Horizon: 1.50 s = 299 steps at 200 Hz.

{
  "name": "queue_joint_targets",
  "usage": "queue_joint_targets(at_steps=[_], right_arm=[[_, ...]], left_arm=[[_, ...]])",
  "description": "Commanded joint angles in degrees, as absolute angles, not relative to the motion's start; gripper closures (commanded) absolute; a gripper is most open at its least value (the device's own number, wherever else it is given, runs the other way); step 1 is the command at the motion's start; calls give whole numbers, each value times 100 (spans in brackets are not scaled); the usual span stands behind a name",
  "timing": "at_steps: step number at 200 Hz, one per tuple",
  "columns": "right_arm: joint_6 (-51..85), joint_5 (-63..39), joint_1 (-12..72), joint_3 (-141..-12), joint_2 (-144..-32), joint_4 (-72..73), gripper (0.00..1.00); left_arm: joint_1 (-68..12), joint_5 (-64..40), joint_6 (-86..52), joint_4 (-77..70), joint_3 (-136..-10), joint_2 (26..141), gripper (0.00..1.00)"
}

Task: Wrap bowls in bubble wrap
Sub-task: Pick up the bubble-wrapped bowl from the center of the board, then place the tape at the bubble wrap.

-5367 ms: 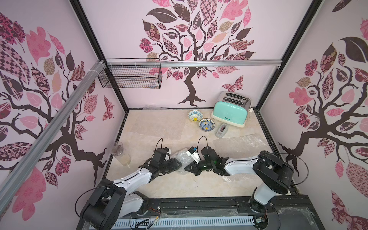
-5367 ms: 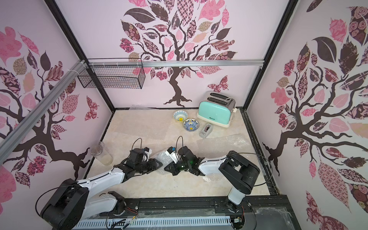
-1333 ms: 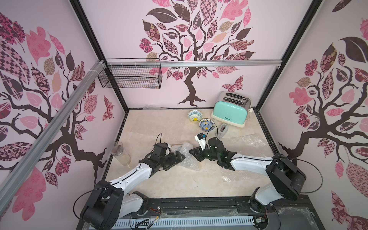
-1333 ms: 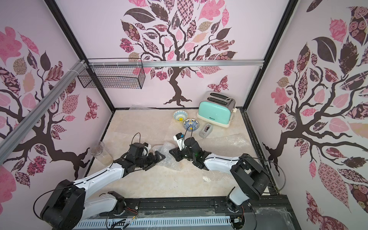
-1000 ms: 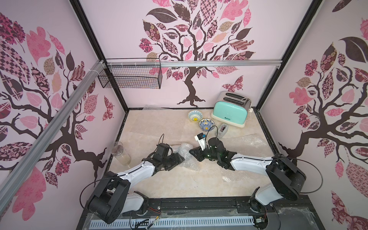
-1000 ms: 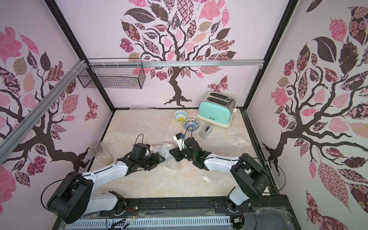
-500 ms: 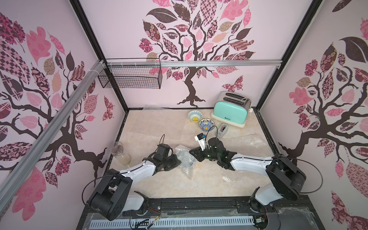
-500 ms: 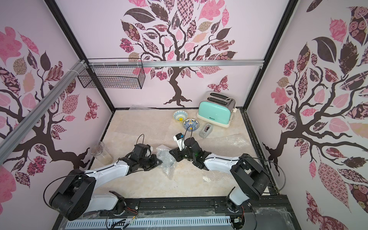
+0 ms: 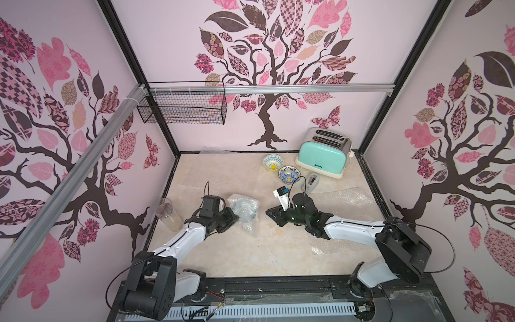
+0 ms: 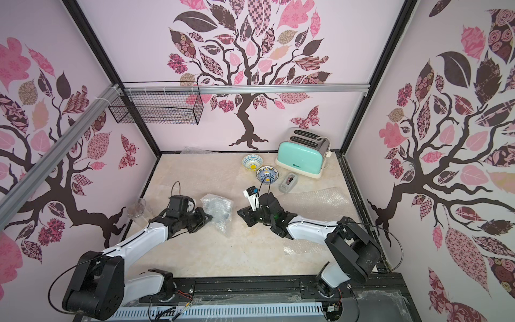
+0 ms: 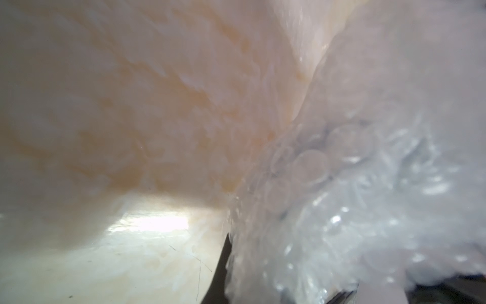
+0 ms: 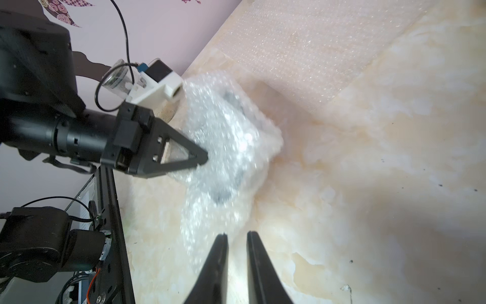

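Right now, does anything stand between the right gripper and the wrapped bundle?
Nothing visible does. Only bare table separates the right gripper from the bubble-wrap bundle; the left gripper pinches the bundle's opposite side, out of the way.

The rear bowl (image 9: 273,161) and front bowl (image 9: 289,175) are painted blue and white with yellow centres. The bubble wrap (image 9: 243,209) is noted as clear, the toaster (image 9: 320,159) as mint green.

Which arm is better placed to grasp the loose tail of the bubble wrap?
Probably right: the right tool is empty beside that tail; the left tool is shut on the bubble wrap.
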State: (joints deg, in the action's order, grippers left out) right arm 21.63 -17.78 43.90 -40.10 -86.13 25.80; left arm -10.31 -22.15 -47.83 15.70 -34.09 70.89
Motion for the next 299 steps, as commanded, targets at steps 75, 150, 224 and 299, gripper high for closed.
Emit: queue_joint_targets(at_steps=[75, 150, 224, 299], right_arm=[[2212, -1828, 4395, -3903, -8554, 2743, 81], [2188, -1804, 4397, -3955, -8726, 2736, 77], [2140, -1775, 4395, -3981, -8773, 2664, 74], [2076, -1518, 4382, -4046, -8719, 2490, 57]], left_arm=[[970, -2460, -4969, 1571, -4702, 8796, 100], [1173, -2405, -4874, 1689, -4693, 9006, 100], [1175, -2681, -4887, 1787, -4676, 8663, 51], [1175, -1785, -4532, 3024, -4880, 7188, 30]])
